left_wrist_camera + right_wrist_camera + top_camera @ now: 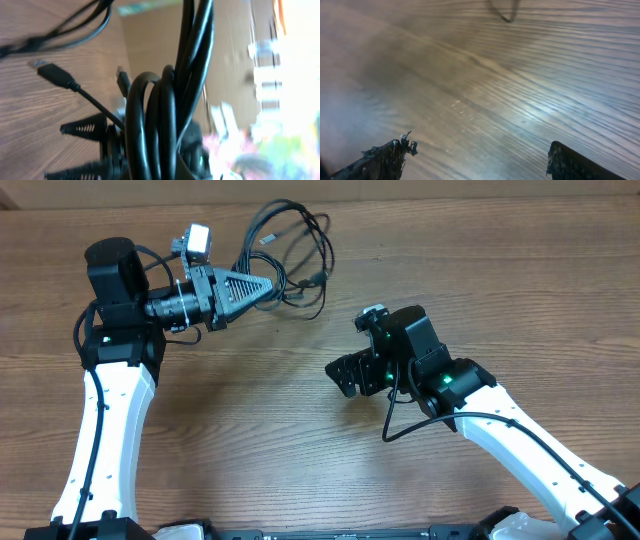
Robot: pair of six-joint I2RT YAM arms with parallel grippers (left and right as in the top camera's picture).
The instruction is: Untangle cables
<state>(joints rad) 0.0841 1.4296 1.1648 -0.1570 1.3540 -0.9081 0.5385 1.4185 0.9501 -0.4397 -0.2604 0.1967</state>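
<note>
Nearest, well apart from the cables [295, 250], the right gripper [345, 375] hangs low over bare wood. Its two fingers are spread wide and hold nothing. The left gripper [265, 286] touches the left side of the cables, its fingers pressed together on what looks like one loop. The cables sit in one loopy bunch, with a plug [52, 74] sticking out. I think little is untangled yet and every strand needs pulling free. Under the cables is a brown wooden table [480, 270]. Behind the cables the room is blurry, with a brown board [150, 45] and bright light.
</note>
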